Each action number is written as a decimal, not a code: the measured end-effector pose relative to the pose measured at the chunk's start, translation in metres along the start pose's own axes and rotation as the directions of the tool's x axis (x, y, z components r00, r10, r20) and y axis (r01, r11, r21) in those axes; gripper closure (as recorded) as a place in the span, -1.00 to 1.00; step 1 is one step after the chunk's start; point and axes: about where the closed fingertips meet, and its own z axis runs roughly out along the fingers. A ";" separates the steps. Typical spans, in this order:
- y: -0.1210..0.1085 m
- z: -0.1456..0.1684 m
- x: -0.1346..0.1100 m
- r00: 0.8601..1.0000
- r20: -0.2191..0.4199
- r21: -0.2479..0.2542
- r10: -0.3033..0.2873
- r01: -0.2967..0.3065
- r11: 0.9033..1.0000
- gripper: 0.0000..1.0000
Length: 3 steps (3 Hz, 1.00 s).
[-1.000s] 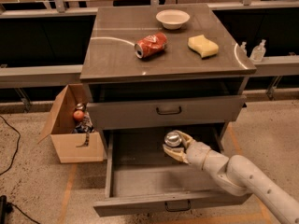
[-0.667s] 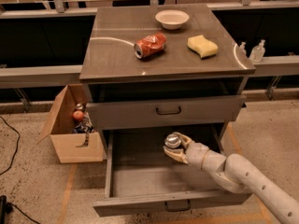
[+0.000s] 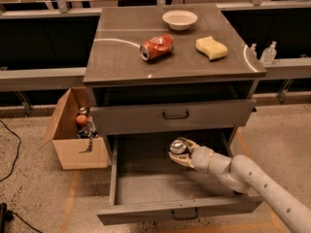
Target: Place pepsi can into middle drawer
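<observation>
- Camera view, the only one: looked down at the front of a grey cabinet (image 3: 121,57) on a speckled floor.
- Found the middle drawer (image 3: 141,213) pulled well out, its dark bar handle (image 3: 184,214) facing the camera and the floor of its tray bare.
- Saw the arm (image 3: 257,181) reaching in from the lower right, across the drawer's right side.
- Logged the gripper (image 3: 176,152) over the rear middle of the open tray, just below the upper drawer (image 3: 146,118).
- Noted its tan fingers (image 3: 181,160) closed snugly about the pepsi can (image 3: 177,146), one finger under it and one behind.
- Made out only the can's silver top, turned up and toward the camera; body mostly hidden by the fingers.
- Placed the can inside the drawer's outline, at the gripper's tip, on the side away from the arm.
- Could not tell whether the can's base touched the tray floor.
- Recorded the upper drawer partly open, with a matching handle (image 3: 175,114).
- Counted on the cabinet top: a crushed red can (image 3: 156,46) lying on its side near the middle, a white bowl (image 3: 180,19) behind it, a yellow sponge (image 3: 211,48) to its right, all apart from one another.
- Marked an open cardboard box (image 3: 68,149) on the floor touching the cabinet's left side, with an orange-red round item (image 3: 81,120) inside.
- Spotted two small clear bottles (image 3: 268,53) on the ledge right of the cabinet.
</observation>
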 end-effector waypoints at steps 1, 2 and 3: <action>-0.007 0.010 0.009 0.999 0.047 -0.049 -0.016 0.019 0.999 1.00; -0.012 0.024 0.019 0.997 0.081 -0.130 -0.003 0.014 0.991 1.00; -0.008 0.034 0.031 0.997 0.064 -0.199 0.042 -0.029 0.980 1.00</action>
